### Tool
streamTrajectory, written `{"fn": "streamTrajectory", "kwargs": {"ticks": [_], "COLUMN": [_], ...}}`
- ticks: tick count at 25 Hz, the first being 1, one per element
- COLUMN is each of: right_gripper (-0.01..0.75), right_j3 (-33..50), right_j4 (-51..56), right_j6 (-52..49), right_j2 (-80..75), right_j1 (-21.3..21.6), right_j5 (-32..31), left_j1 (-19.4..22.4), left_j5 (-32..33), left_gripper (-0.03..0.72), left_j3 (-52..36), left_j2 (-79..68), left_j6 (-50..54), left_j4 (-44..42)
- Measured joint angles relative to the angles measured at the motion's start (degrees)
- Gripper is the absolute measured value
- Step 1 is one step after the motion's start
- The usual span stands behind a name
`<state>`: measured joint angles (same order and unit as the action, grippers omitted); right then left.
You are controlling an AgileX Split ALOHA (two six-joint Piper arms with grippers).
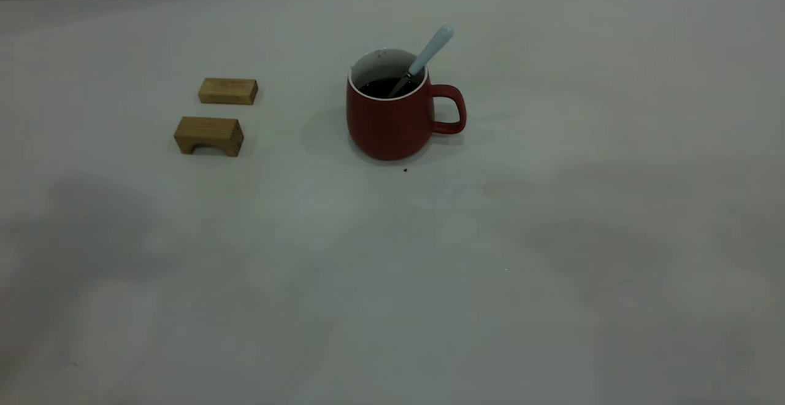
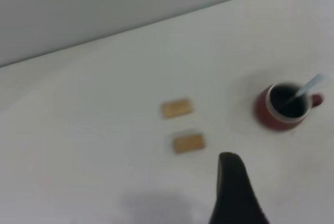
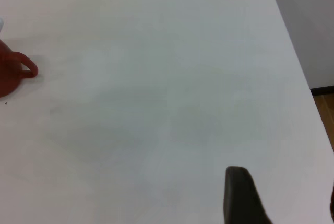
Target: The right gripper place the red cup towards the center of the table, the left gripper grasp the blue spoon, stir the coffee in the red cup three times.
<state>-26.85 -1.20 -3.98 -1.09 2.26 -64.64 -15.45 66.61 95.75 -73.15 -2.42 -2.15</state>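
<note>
The blue spoon's (image 1: pixel 423 61) bowl is sunk in the coffee (image 1: pixel 385 88) inside the red cup (image 1: pixel 392 119), itself cut off in the right wrist view.

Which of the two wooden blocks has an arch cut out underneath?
The nearer wooden block, closer to the camera in the exterior view; the farther block is a plain solid bar.

Near the middle of the table (image 1: pixel 552 270) the red cup (image 1: pixel 389 119) stands upright, its handle toward three o'clock. The blue spoon (image 1: pixel 426 58) leans out of it toward one o'clock. Two wooden blocks (image 1: pixel 218 113) lie close together at nine o'clock. Bare tabletop stretches from three round to eight o'clock.
</note>
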Motion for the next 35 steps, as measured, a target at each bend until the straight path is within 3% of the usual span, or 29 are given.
{"fn": "streamTrajectory", "kwargs": {"ticks": [6,15,22,25,35], "right_gripper": [0.442,0.442,0.442,0.442,0.442], "right_j3": [0.00,0.00,0.00,0.00,0.00], "right_j4": [0.00,0.00,0.00,0.00,0.00], "right_j6": [0.00,0.00,0.00,0.00,0.00], "right_j2": [0.00,0.00,0.00,0.00,0.00], "right_j1": [0.00,0.00,0.00,0.00,0.00], "right_j5": [0.00,0.00,0.00,0.00,0.00], "left_j1": [0.00,0.66,11.81,14.87,15.96], "left_j5": [0.00,0.00,-0.12,-0.84,-1.96], "left_gripper": [0.533,0.533,0.533,0.533,0.533], "left_j3": [-17.38,-43.55,-59.96,-64.99,-66.96], "left_j2": [21.23,48.44,60.57,64.36,73.62], "left_j6": [-0.07,2.42,2.87,2.87,2.87], "left_j4": [-5.24,-3.36,-2.81,-1.86,-1.12]}}
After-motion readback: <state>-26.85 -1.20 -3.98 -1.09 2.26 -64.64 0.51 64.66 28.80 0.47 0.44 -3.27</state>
